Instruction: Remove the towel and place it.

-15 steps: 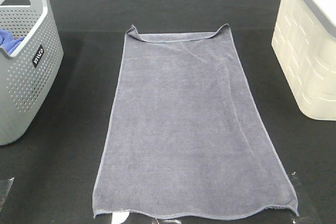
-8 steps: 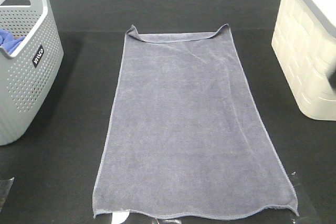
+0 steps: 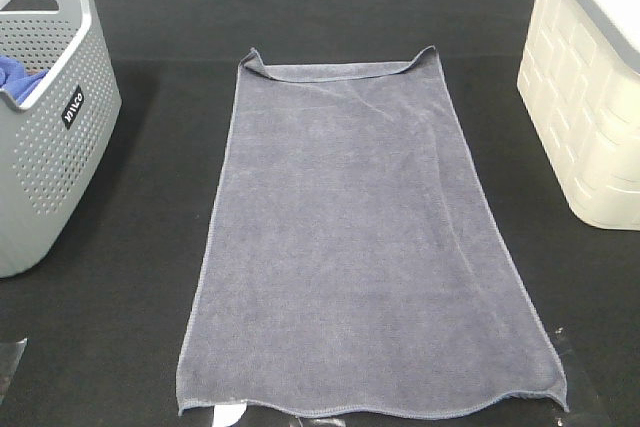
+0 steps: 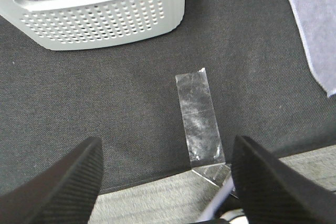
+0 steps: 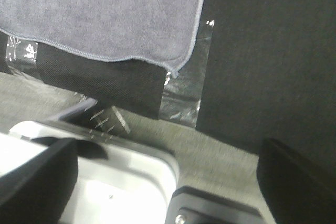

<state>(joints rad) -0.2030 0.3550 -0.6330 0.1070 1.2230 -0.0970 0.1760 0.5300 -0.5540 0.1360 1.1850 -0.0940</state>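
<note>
The greyish-purple towel (image 3: 365, 237) lies spread flat on the black table, its long side running from the far middle to the front edge, with the far hem folded over a little. Its edge shows in the left wrist view (image 4: 315, 19) and its front corner in the right wrist view (image 5: 105, 14). My left gripper (image 4: 165, 182) is open and empty above the table's front edge, left of the towel. My right gripper (image 5: 168, 182) is open and empty over the front edge by the towel's front right corner. Neither gripper shows in the exterior high view.
A grey perforated basket (image 3: 60, 137) with a bright blue cloth (image 3: 18, 75) inside stands at the left; it also shows in the left wrist view (image 4: 100, 14). A cream bin (image 3: 590, 97) stands at the right. Clear tape strips (image 4: 199, 119) (image 5: 184, 93) hold the black table cover.
A dark blur at the right edge by the cream bin half a second ago is gone. The towel, basket and bin have not moved.
</note>
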